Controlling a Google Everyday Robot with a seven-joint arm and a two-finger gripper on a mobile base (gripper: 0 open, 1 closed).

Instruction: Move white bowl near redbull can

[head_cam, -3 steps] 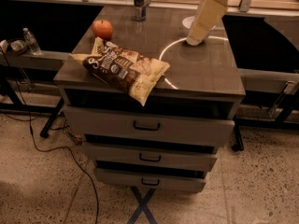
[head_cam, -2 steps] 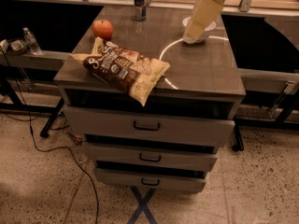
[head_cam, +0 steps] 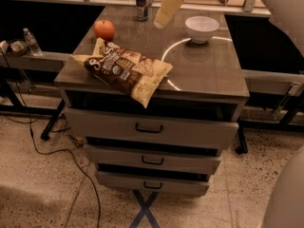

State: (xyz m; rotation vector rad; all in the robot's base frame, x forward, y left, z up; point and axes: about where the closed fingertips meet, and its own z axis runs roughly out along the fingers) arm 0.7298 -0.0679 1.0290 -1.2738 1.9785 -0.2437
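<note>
Our gripper [head_cam: 161, 19] now hangs left of where it was a second ago, no longer over the white bowl [head_cam: 202, 27]. The bowl sits uncovered and upright on the desk [head_cam: 204, 72], to the gripper's right and apart from it. The gripper is tilted above the back of the desk, and we cannot tell whether it is open or closed. The can [head_cam: 141, 3] stands just to its left. An apple [head_cam: 103, 30] lies farther left, and a chip bag [head_cam: 126, 70] lies nearer us.
</note>
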